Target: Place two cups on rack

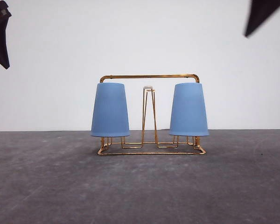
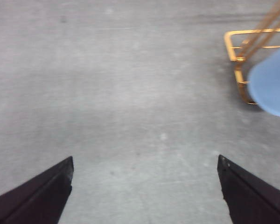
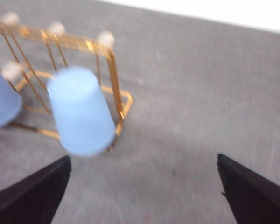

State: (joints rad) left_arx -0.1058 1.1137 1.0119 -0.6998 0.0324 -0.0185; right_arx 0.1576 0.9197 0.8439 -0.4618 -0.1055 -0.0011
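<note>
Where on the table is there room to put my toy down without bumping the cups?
The grey table is bare in front of the rack, and on either side, left of the left cup and right of the right cup. It is crowded between the cups, where a white-tipped prong stands.

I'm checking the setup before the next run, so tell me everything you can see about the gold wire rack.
The rack is a thin gold-coloured metal wire stand with a rectangular base frame, a rounded-cornered top bar and narrow upright prongs with white tips. It stands upright on the grey table, near the middle, before a white wall. Two upside-down blue cups sit over its prongs, the left cup and the right cup, with a bare prong between them. No gripper touches it.
</note>
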